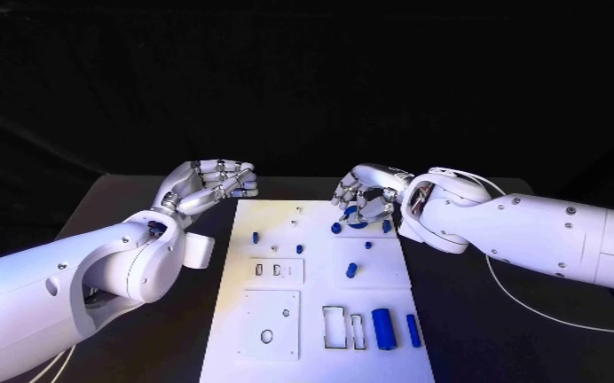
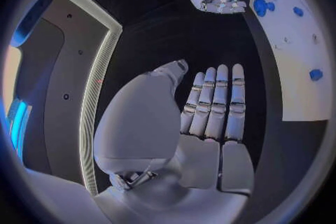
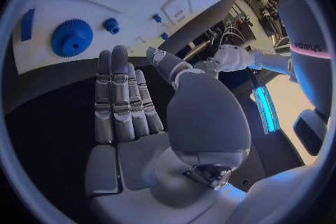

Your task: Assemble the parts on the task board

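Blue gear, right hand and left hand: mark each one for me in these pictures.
blue gear [image 3: 72, 38], right wrist view, on its toothed face beside the hub.
right hand [image 1: 365, 195], head view, on the middle of the hand above the board's far end.
left hand [image 1: 215, 181], head view, on the palm.

White arms [image 1: 90, 268], silver hands [image 1: 211, 181]

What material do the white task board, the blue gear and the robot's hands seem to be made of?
The task board looks like matte white plastic: flat, evenly coloured, with no glare. The blue gear seems to be moulded or printed plastic, uniformly blue with a dull surface. The right hand and left hand look like brushed metal, silver with soft highlights, though coated plastic is possible.
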